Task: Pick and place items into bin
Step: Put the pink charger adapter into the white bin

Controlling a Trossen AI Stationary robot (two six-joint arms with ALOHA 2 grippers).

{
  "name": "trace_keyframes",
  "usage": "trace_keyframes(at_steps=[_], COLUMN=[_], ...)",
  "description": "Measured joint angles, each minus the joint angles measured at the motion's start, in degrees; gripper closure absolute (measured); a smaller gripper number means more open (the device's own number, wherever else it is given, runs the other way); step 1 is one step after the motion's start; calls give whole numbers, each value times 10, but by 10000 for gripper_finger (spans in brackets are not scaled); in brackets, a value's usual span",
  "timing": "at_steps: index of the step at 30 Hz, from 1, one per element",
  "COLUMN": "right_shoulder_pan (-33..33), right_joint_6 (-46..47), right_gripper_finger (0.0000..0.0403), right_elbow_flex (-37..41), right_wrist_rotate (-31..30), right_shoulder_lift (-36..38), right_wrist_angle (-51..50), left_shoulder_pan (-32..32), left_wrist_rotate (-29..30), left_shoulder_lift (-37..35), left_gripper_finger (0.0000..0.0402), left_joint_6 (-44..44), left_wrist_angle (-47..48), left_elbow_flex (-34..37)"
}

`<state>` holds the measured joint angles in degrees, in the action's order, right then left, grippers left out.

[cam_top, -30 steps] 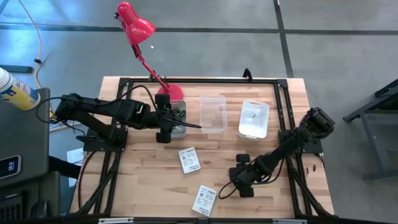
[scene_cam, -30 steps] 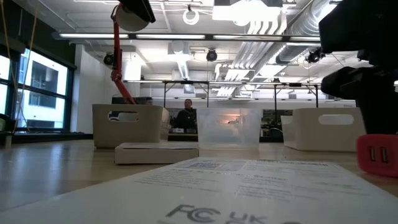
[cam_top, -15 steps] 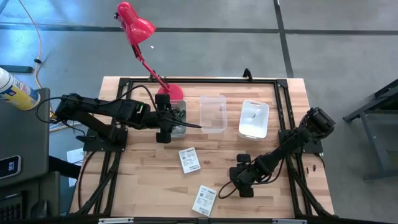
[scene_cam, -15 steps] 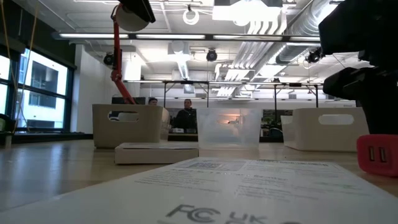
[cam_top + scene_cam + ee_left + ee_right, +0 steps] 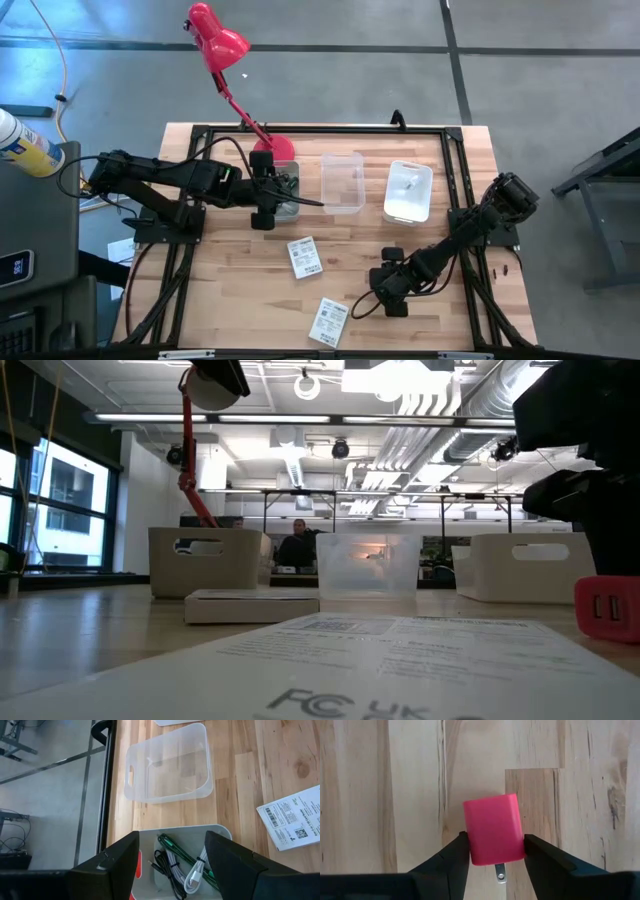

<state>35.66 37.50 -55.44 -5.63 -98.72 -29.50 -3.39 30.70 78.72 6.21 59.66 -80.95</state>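
Observation:
A pink cube (image 5: 493,835) with a small metal prong (image 5: 500,873) sits on the wooden table near its front right, between the fingers of my right gripper (image 5: 392,296), which is shut on it. The low view shows the pink cube (image 5: 606,610) at the right edge, under the dark gripper. My left gripper (image 5: 172,851) hangs open above a grey bin (image 5: 220,831) at the table's far left; green, black and white cables (image 5: 176,865) lie inside it. Two white printed cards (image 5: 305,257) (image 5: 328,322) lie flat on the table. My right gripper pinches the pink cube by two opposite sides (image 5: 471,846), one finger (image 5: 451,857) on each. The fingers come from above, pointing steeply down. In the low view the cube's bottom looks level with the tabletop, and it stands upright.
A clear bin (image 5: 342,182) and a white bin (image 5: 408,192) stand in the far row beside the grey one. A red desk lamp (image 5: 222,50) rises from the far left. A black frame (image 5: 455,180) runs round the table.

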Motion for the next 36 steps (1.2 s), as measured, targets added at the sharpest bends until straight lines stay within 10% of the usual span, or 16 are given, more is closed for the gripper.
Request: trace_keyframes(at_steps=[36], right_shoulder_pan=[0], right_joint_6=[76], right_gripper_finger=[245], right_elbow_flex=[0], right_wrist_rotate=[-11], right_shoulder_lift=[82], right_wrist_angle=[-101], left_shoulder_pan=[0], left_wrist_rotate=[0], left_shoulder_lift=[0], left_gripper_finger=[186], left_joint_6=[2], left_wrist_angle=[0], left_elbow_flex=[0])
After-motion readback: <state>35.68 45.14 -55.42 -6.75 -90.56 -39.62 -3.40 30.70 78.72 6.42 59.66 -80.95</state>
